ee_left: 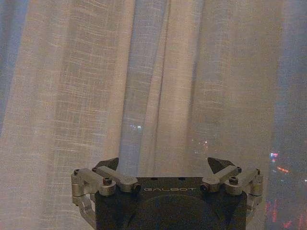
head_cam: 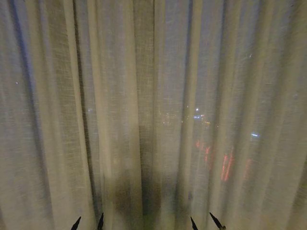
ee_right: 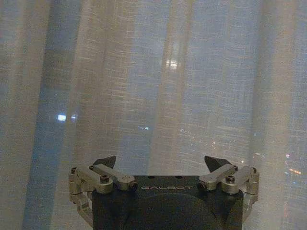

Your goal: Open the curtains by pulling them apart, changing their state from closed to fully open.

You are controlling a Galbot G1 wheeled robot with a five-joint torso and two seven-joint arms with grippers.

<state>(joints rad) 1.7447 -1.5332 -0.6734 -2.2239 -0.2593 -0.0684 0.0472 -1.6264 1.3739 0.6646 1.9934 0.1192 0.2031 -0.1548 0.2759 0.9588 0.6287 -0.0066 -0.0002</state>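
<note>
closed curtains (head_cam: 153, 96), left gripper (head_cam: 88, 223) spread, right gripper (head_cam: 207, 222) spread

1. Blurred red vertical streaks of light (head_cam: 225, 167) glow in the lower right of the head view, with shorter red marks (head_cam: 206, 152) just to their left.
2. A small bluish-white point of light (head_cam: 196, 110) sits just right of centre, faint orange glints beside it.
3. A pale blue dash of light (head_cam: 254, 135) lies farther right.
4. A dark shadowy patch (head_cam: 129, 191) spreads at lower centre.
5. In the left wrist view, a pink-red light spot (ee_left: 276, 155) and an orange glow (ee_left: 283, 169) sit at lower right.
6. In the right wrist view, a bright bluish-white light blob (ee_right: 61, 117) sits at middle left, and a soft whitish glow (ee_right: 171, 63) at upper centre.
</note>
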